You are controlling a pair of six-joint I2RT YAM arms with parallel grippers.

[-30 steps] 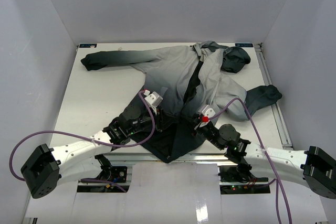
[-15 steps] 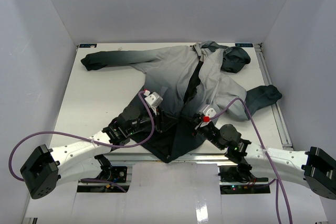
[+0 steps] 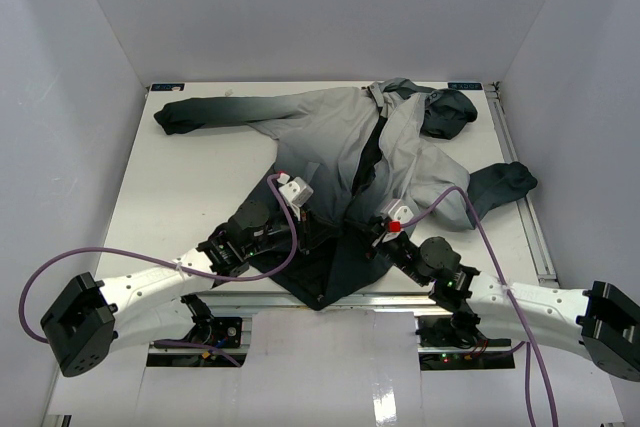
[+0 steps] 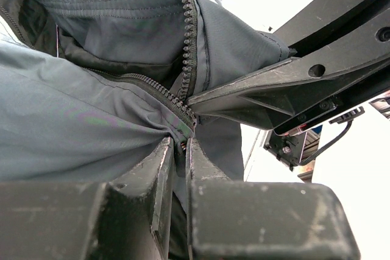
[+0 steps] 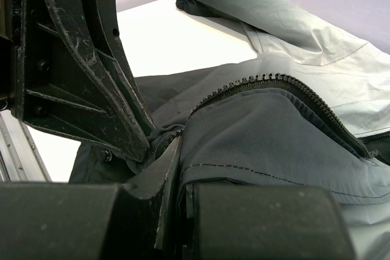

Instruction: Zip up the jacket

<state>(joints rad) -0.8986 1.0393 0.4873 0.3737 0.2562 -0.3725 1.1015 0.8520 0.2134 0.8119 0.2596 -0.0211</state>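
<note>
Closely, jacket (image 3: 330, 127) hem pinched by left fingers (image 4: 143, 187), right fingers (image 5: 155, 193)

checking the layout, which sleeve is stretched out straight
The sleeve reaching toward the far left corner lies straight; the other sleeve, on the right, is bent and bunched.

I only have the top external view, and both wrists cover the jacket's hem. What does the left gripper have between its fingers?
Observer: In the left wrist view the left gripper is pinched on the jacket, right at the bottom end of the zipper.
Operator: Are the teeth joined above that point?
Observer: No. The two rows part just above the pinch and stand open, with dark inner fabric showing between them.
Operator: And the right gripper?
Observer: The right wrist view shows the right gripper shut on the dark hem, with its tips next to the left gripper's fingers.
</note>
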